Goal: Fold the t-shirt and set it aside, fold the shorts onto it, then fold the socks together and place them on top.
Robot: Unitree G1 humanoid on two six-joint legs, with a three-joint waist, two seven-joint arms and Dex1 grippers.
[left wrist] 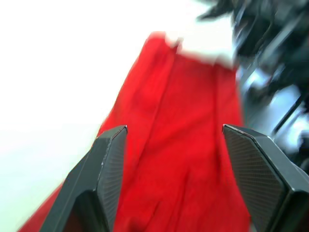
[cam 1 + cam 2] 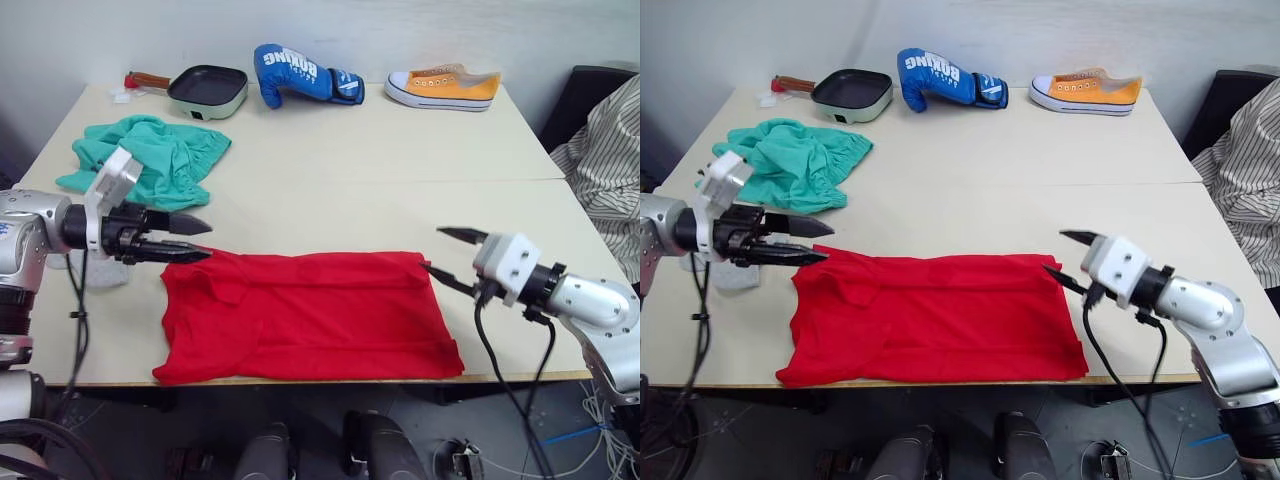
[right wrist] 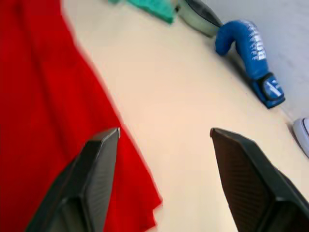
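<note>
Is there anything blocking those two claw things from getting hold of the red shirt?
Nothing visible. The left gripper sits open at the t-shirt's far left corner, and the right gripper sits open just off its far right corner, with bare table around.

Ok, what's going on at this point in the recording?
A humanoid robot is working on a red t-shirt lying partly folded along the near edge of the table. Its left gripper is at the shirt's left end and its right gripper at the right end, both open and holding nothing. The teal shorts lie crumpled further back on the left, not yet folded.
</note>
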